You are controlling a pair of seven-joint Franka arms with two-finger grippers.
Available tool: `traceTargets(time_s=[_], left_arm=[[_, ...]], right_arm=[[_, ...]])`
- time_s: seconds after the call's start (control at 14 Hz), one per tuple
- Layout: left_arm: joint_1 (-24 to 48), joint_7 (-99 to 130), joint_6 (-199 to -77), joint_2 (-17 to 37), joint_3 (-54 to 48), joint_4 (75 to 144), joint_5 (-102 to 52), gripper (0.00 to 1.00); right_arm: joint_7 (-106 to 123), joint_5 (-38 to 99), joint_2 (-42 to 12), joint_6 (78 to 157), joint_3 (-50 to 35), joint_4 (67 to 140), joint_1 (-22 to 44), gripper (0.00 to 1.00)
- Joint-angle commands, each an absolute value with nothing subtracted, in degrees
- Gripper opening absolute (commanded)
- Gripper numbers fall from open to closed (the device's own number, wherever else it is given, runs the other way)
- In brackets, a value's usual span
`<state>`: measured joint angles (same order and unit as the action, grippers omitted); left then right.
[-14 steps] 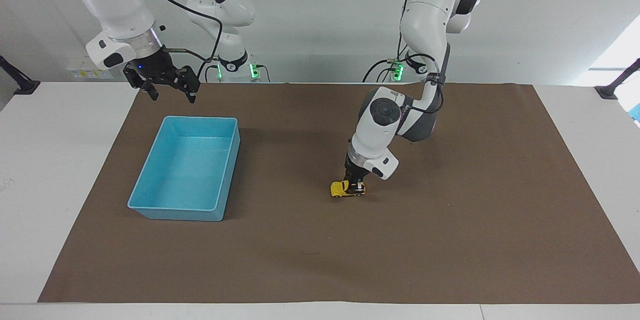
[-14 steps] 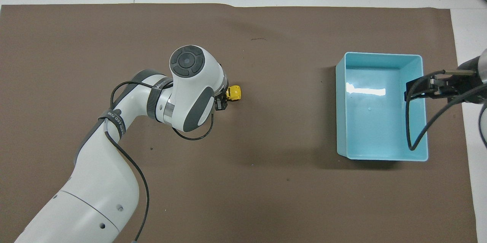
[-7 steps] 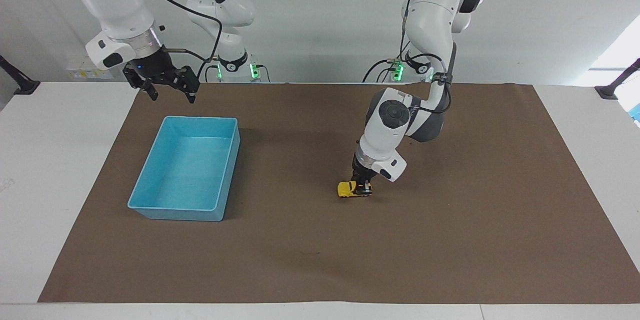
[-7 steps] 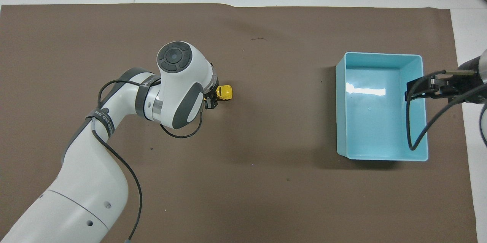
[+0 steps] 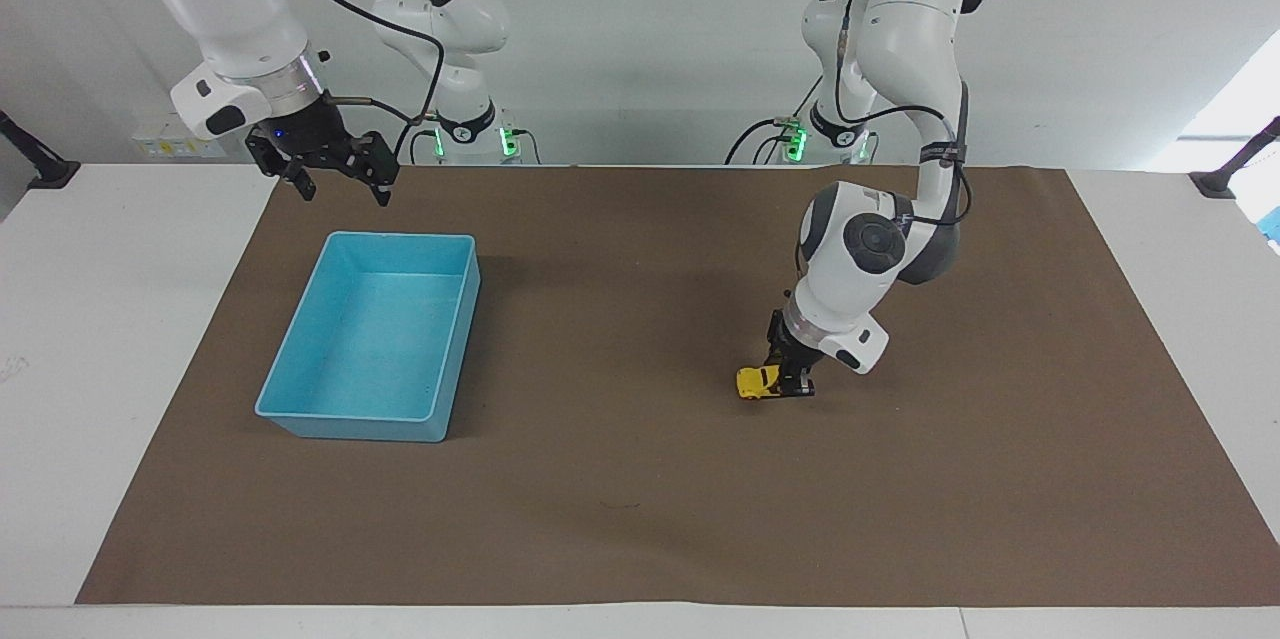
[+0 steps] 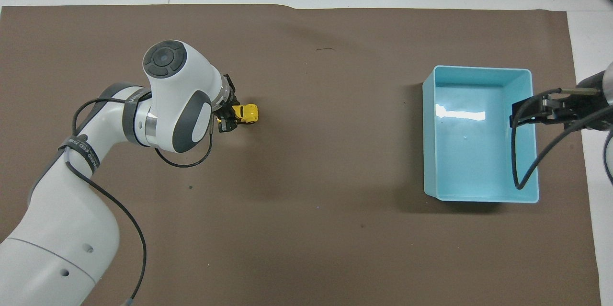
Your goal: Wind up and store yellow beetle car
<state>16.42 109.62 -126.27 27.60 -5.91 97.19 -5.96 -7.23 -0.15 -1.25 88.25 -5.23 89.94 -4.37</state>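
Clamping the yellow beetle car (image 5: 757, 382) on the mat, left hand (image 5: 790, 381), fingertips seemingly half hidden; right hand (image 5: 338, 181) wide.

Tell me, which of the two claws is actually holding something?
The left gripper, low on the brown mat, is shut on the yellow beetle car. The right gripper waits open near the blue bin.
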Motion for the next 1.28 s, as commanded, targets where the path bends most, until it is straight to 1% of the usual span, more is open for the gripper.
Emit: traceTargets(time_s=[0.0, 0.07, 0.14, 0.21, 0.28, 0.36, 0.43, 0.5, 0.64, 1.21], left_arm=[[15.56, 107.84, -129.64, 30.67, -5.10, 98.88, -4.83, 0.24], [15.64, 107.84, -129.55, 30.67, -5.10, 98.88, -4.83, 0.29], [15.56, 107.84, -129.46, 30.67, -5.01, 98.79, -4.83, 0.38], [15.56, 107.84, -128.68, 30.67, -5.01, 98.35, -4.83, 0.44], [15.47, 108.02, -127.28, 30.59, -5.01, 97.83, -4.92, 0.54], [15.29, 108.63, -125.96, 29.37, -4.92, 96.95, -4.92, 0.82], [14.34, 108.72, -123.51, 27.27, -5.01, 96.60, -5.10, 1.00], [13.98, 108.72, -121.14, 25.33, -5.10, 96.16, -5.53, 1.00], [13.97, 108.81, -118.84, 24.00, -5.10, 95.63, -5.71, 1.00], [13.62, 108.46, -120.49, 23.99, -5.01, 95.54, -5.54, 1.00]], right_arm=[[-6.06, 0.44, -0.97, 87.63, -5.45, 89.82, -5.19, 1.00], [-6.06, 0.44, -0.97, 87.63, -5.45, 89.82, -5.19, 1.00], [-6.06, 0.44, -0.97, 87.63, -5.45, 89.82, -5.19, 1.00], [-6.06, 0.44, -0.97, 87.63, -5.45, 89.82, -5.19, 1.00], [-6.06, 0.44, -0.97, 87.54, -5.45, 89.82, -5.10, 1.00], [-6.06, 0.44, -0.97, 87.63, -5.45, 89.82, -5.10, 1.00], [-6.06, 0.44, -0.97, 87.63, -5.45, 89.82, -5.18, 1.00], [-6.06, 0.44, -0.97, 87.63, -5.45, 89.82, -5.10, 1.00], [-6.06, 0.44, -0.97, 87.63, -5.45, 89.82, -5.19, 1.00], [-6.15, 0.44, -0.88, 87.10, -5.45, 89.82, -5.10, 1.00]])
